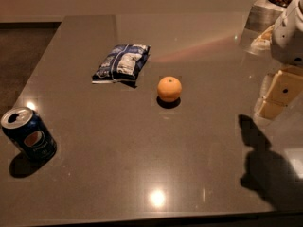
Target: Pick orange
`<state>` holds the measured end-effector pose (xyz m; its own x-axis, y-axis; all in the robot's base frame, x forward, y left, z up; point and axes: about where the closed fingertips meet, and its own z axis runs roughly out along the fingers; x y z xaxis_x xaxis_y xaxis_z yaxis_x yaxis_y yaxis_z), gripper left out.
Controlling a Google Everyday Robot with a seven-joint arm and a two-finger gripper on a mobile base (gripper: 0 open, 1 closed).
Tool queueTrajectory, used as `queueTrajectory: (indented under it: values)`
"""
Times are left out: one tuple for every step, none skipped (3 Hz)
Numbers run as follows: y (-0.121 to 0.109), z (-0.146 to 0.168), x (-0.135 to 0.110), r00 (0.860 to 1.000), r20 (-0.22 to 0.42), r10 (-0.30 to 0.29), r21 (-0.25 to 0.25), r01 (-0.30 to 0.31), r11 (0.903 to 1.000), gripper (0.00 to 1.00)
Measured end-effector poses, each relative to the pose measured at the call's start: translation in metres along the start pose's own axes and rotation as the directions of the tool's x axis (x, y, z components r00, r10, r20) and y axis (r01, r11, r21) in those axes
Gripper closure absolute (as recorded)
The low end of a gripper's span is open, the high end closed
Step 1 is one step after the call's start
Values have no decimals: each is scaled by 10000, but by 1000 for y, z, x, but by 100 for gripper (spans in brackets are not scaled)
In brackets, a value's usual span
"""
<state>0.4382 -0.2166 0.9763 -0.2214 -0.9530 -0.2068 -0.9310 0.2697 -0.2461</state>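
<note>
The orange (169, 89) is a small round fruit with a tiny dark stem dimple on top. It rests on the grey table (142, 164) near the middle. My gripper (277, 98), cream-coloured under a white arm (289, 32), hangs at the right edge of the view. It is well to the right of the orange and apart from it, above the table, and casts a dark shadow on the surface in front of it. Nothing shows in its grasp.
A blue and white snack bag (121, 63) lies left of and behind the orange. A blue soda can (29, 135) stands at the front left near the table's edge. A shiny metal container (261, 14) stands at the back right. Dark floor lies beyond the left edge.
</note>
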Motion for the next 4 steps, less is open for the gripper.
queueTrajectory:
  values:
    - [-1,0,-2,10000,40,-39,-30,40,10000,0]
    - [-4,0,-8,9998,147,-143,-115,145,9998,0]
    - [-21,19,-44,9876,1570,-31,-428,100,9990,0]
    - [-32,34,-77,9683,2497,-35,-455,153,9988,0]
